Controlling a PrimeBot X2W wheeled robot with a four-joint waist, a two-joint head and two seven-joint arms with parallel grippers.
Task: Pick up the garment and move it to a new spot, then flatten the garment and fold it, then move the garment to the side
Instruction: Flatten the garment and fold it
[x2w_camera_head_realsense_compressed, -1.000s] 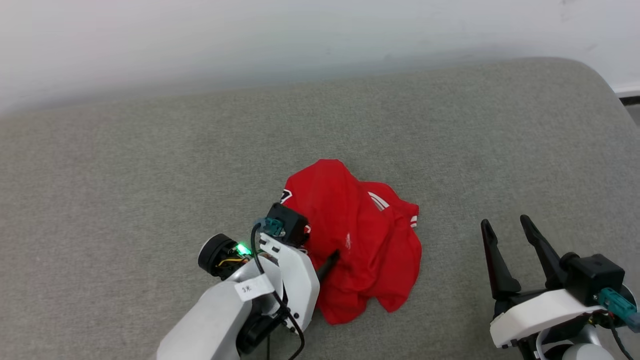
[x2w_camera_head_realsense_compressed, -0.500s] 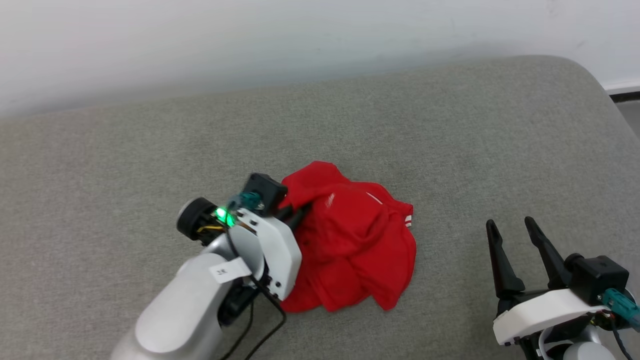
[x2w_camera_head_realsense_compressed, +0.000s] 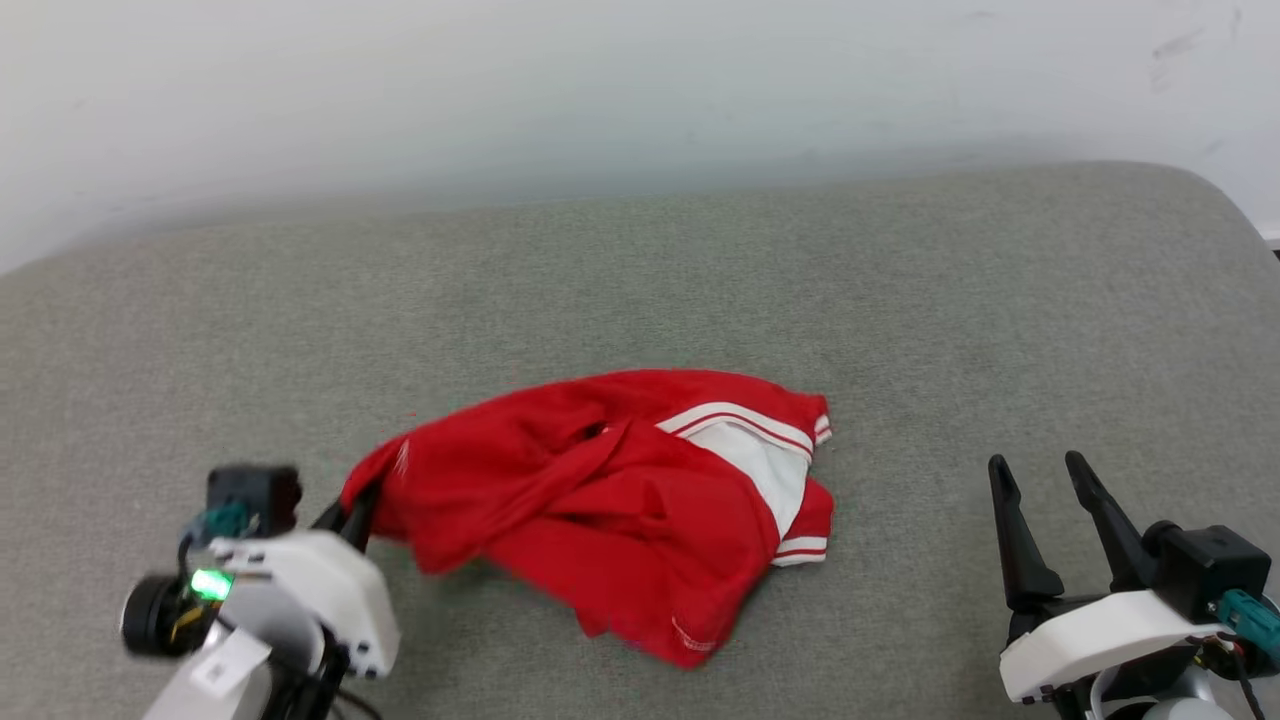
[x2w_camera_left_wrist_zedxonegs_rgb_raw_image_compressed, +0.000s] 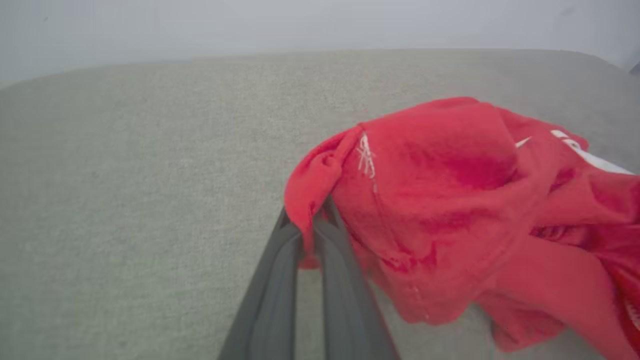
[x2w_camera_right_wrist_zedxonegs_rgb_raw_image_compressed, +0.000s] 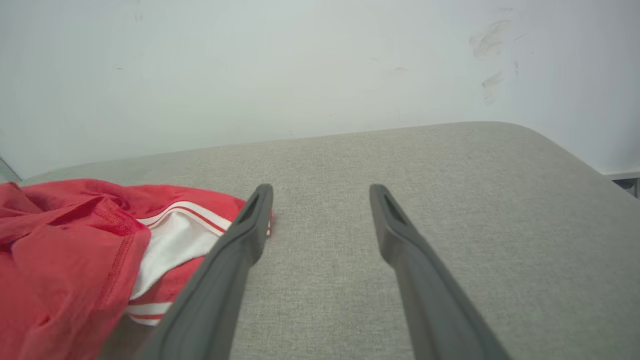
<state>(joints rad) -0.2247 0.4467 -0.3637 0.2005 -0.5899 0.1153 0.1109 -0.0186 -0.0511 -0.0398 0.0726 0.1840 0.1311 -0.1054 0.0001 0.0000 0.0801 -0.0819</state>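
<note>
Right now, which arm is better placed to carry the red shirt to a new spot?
Left. The left pincer is shut on a bunched edge of the garment. The right pincer stands open, off to the side, gripping nothing.

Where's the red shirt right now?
Head view: the garment lies crumpled on the grey padded surface, its left end pinched in the left pincer, the open right pincer apart to its right.
</note>
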